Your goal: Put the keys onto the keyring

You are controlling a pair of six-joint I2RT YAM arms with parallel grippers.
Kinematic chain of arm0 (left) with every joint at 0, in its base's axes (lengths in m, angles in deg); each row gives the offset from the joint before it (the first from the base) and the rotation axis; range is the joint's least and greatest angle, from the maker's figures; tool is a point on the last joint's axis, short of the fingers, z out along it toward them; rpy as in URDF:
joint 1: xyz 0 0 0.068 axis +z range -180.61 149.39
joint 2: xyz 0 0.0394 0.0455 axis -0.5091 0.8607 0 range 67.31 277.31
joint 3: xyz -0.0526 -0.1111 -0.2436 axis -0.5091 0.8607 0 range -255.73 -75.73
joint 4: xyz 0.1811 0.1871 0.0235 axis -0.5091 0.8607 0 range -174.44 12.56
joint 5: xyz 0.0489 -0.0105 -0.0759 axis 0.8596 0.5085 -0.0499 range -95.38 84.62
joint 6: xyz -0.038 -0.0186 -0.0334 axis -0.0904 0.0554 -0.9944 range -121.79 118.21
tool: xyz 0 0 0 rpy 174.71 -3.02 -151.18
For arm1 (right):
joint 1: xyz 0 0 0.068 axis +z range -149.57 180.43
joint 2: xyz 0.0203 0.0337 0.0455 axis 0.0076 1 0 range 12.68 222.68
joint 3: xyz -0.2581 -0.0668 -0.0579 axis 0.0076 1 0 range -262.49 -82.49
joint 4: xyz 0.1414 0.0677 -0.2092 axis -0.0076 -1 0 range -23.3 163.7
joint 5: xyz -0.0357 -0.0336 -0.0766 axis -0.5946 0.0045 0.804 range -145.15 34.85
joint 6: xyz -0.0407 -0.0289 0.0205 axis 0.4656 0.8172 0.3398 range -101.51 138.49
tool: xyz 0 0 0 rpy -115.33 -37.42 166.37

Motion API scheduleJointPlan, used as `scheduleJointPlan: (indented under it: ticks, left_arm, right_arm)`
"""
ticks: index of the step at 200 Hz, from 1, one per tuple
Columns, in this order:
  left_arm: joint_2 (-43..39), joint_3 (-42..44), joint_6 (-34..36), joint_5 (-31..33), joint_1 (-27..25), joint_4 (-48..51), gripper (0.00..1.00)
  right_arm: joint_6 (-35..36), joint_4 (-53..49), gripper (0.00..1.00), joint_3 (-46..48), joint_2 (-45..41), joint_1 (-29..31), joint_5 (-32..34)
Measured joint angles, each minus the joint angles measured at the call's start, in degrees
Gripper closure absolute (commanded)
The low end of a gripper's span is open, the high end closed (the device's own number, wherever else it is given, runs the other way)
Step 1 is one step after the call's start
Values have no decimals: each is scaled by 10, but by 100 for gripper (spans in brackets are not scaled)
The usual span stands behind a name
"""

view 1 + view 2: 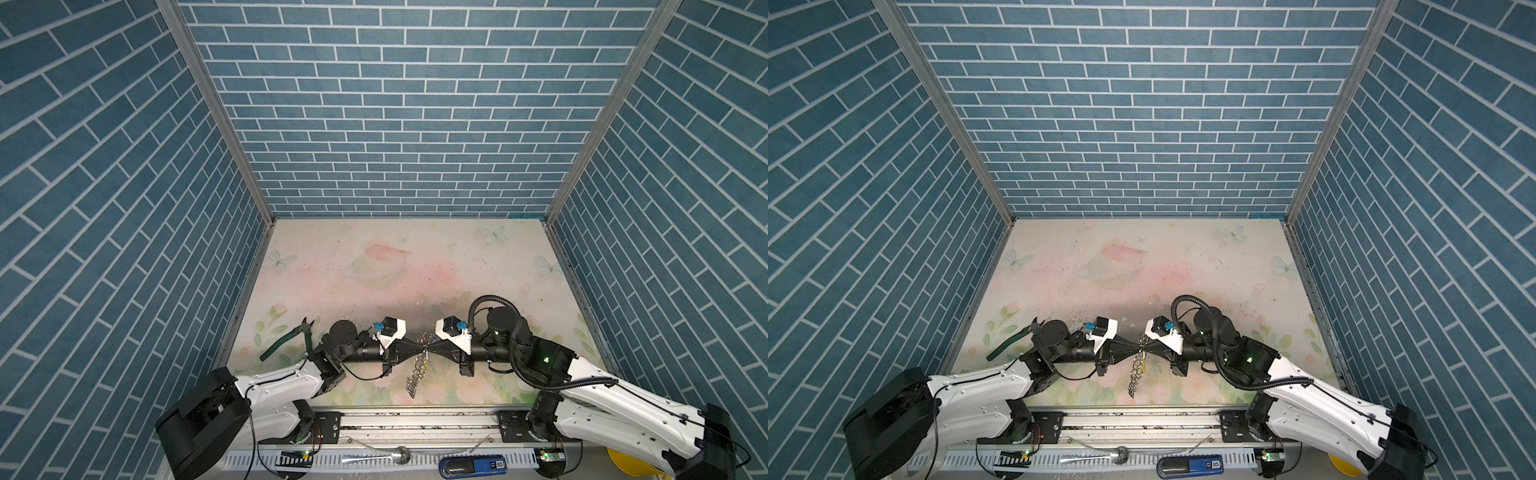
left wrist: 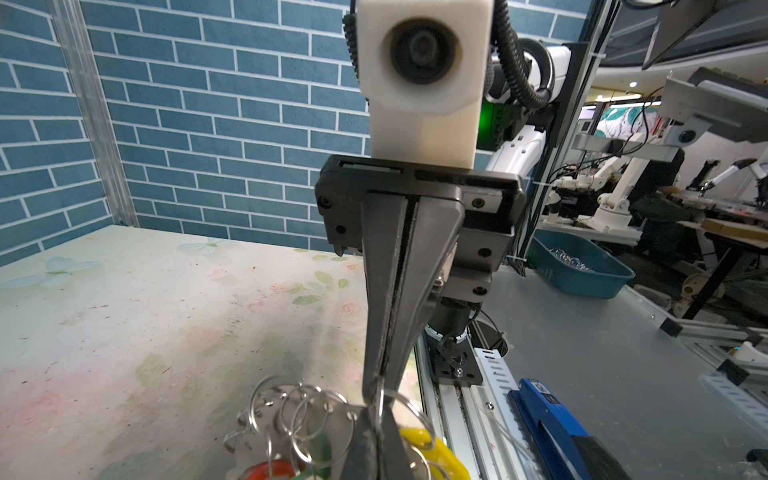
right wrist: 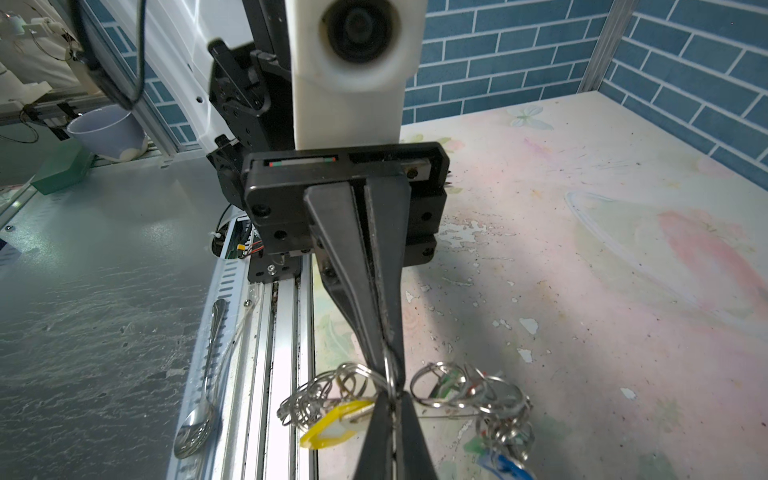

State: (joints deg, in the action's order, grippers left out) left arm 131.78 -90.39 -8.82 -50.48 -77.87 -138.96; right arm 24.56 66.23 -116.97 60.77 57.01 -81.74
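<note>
Walls (image 1: 395, 124) blue, in a brick pattern with pale grout lines; table (image 1: 374, 257) cream, washed with pink and printed with green leaves, roses and pale butterflies; keyring (image 1: 415, 376) a chain of silver rings; keys (image 2: 328, 424) silver, with a yellow tag (image 3: 332, 419), red tag (image 2: 270, 469), green tag (image 2: 321, 451) and blue tag (image 3: 505, 465); left end effector (image 1: 417, 351) and right end effector (image 1: 433, 351) black; pliers (image 1: 286, 336) with dark green handles; stapler (image 1: 473, 465) blue and black; spoon (image 1: 399, 456) silver.

A keyring chain of small silver metal rings (image 1: 420, 365) hangs bunched above the table (image 1: 374, 257) near its front edge, carrying a yellow plastic key tag (image 3: 332, 424), red tag (image 2: 270, 469) and blue tag (image 3: 503, 465).
</note>
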Motion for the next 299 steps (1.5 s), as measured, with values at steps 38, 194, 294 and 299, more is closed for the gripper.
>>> scheduleJointPlan:
  ticks: [38, 194, 294, 299]
  left_arm:
    - [-60, -41, 61, 21, 0, 125, 82]
    - [-48, -63, 126, -13, -13, 246, 80]
    - [-30, -69, 129, -16, -19, 249, 93]
    - [-30, -69, 127, -16, -19, 250, 95]
  right_arm:
    - [9, -122, 100, -59, 41, 2, 11]
    - [49, -203, 100, -102, 67, 5, -7]
    - [50, -195, 100, -111, 94, 5, -34]
    - [49, -196, 100, -111, 95, 5, -34]
